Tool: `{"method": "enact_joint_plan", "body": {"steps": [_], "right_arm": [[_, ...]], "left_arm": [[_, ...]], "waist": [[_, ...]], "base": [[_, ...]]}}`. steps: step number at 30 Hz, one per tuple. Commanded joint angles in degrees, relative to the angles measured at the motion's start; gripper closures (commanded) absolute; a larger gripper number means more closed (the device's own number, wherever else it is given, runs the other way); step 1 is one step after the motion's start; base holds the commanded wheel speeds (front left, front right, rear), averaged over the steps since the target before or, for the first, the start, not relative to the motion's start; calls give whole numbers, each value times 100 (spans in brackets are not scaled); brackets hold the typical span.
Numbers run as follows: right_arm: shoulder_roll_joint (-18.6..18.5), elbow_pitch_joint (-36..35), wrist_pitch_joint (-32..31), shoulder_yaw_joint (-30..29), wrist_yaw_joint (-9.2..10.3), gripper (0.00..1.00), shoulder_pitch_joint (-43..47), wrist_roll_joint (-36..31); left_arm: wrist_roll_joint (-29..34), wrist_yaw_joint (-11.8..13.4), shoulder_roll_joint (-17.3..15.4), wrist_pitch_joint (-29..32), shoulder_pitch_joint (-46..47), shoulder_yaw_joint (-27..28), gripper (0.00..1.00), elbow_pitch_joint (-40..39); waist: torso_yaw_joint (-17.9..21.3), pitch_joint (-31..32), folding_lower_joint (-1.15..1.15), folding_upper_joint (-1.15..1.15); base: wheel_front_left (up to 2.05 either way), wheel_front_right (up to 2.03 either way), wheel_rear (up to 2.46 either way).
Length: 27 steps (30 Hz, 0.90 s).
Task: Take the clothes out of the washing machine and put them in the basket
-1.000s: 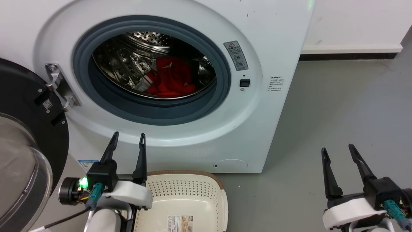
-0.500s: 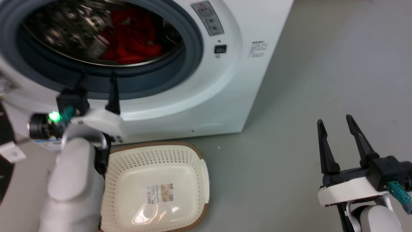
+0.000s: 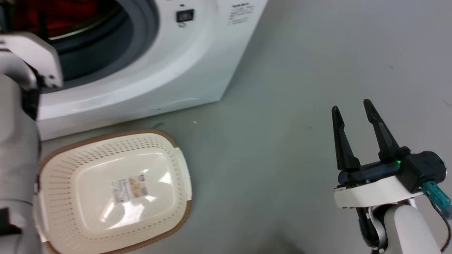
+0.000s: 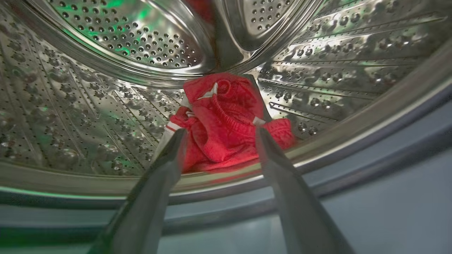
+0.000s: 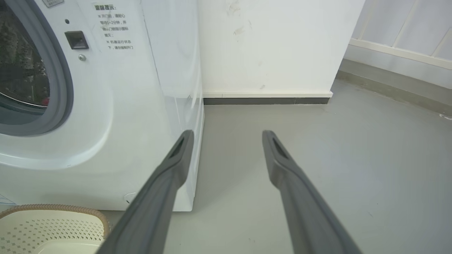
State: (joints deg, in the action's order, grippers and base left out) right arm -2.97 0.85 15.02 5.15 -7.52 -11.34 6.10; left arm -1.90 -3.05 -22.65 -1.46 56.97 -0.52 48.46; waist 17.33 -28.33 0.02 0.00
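The white washing machine (image 3: pixel 169 70) stands with its grey-rimmed porthole open. Red clothes (image 4: pixel 226 116) with white trim lie bunched at the bottom of the steel drum (image 4: pixel 106 106). My left gripper (image 4: pixel 219 134) is open at the porthole's lip, its fingertips just short of the clothes and framing them, holding nothing. A strip of the red clothes (image 3: pixel 53 12) also shows in the head view. The cream basket (image 3: pixel 106 155) with a brown rim sits on the floor in front of the machine, holding only a paper label. My right gripper (image 3: pixel 351 111) hovers open over the floor to the right.
Grey floor (image 3: pixel 282 106) spreads to the right of the machine. A white wall with a dark baseboard (image 5: pixel 265 101) stands behind it. My pale left forearm (image 3: pixel 14 148) runs up the left edge beside the basket.
The head camera has swung down and right. My left arm has gone forward from in front of the machine to the porthole's lip. The right gripper stays open.
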Motion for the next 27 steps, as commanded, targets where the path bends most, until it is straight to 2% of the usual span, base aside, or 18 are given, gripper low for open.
{"method": "enact_joint_plan", "body": {"steps": [1, 6, 7, 8, 10, 17, 22, 25, 26, 27], "right_arm": [[16, -28, 20, 29, 5, 0, -91, 60], [18, -167, 21, 219, 5, 0, -226, 284], [18, -167, 21, 219, 5, 0, -226, 284], [18, -195, 21, 266, 5, 0, -221, 362], [18, -208, 20, 286, 6, 0, -225, 398], [18, -373, 20, 426, 5, 0, -269, 559], [17, -417, 19, 534, 5, 0, -213, 672], [16, -404, 19, 566, 6, 0, -230, 713], [18, -399, 19, 580, 5, 0, -245, 727], [16, -390, 19, 587, 6, 0, -264, 726]], "left_arm": [[37, -9, -88, 48, 116, -7, 0, 43], [198, -143, -703, 736, 993, -127, 0, 276], [198, -143, -703, 736, 993, -127, 0, 276], [273, -216, -896, 990, 1276, -226, 0, 274], [315, -243, -973, 1115, 1402, -271, 0, 262], [477, -415, -1574, 2372, 2251, -686, 0, 147], [329, -439, -1902, 3311, 2549, -886, 0, 52], [149, -444, -1966, 3936, 2514, -973, 0, 36], [86, -445, -1986, 4099, 2517, -984, 8, 8], [19, -446, -1998, 4232, 2507, -968, 63, -45]], "waist": [[351, -354, -2, 0], [721, -919, -2, 0], [721, -919, -2, 0], [821, -1091, -2, 0], [864, -1166, -2, 0], [1121, -1706, -2, 0], [1231, -1908, -2, 0], [1258, -1969, -2, 0], [1263, -1982, -2, 0], [1270, -1991, -2, 0]], "base": [[0, 0, 0], [0, 0, 0], [0, 0, 0], [0, 0, 0], [0, 0, 0], [0, 0, 0], [0, 0, 0], [0, 0, 0], [0, 0, 0], [0, 0, 0]]}}
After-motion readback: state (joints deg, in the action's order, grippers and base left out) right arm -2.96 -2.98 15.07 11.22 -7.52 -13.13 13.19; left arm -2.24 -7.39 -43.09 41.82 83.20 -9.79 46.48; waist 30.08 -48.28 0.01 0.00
